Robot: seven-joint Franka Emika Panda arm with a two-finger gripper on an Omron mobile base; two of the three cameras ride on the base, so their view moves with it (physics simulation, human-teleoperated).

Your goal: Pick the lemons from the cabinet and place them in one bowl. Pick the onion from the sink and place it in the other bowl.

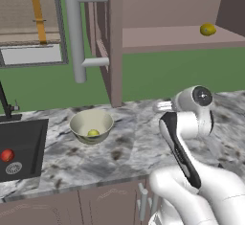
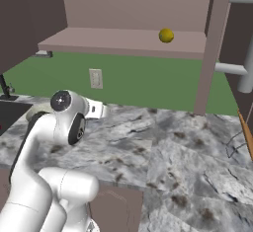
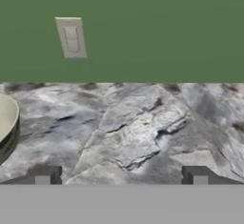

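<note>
Marble counter [image 1: 129, 147]: bowl [image 1: 91, 126] holds lemon [image 1: 93, 133]; cabinet [image 1: 143, 8] second lemon [image 1: 207, 29].

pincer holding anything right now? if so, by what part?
Nothing held. In the hand view the pincer is open, fingertips wide apart over bare marble counter.

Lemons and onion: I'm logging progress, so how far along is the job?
Done: one lemon lies in the bowl on the counter. In hand: nothing; the gripper is open above the marble. Left: the second lemon sits on the cabinet shelf, and the onion lies in the sink.
</note>
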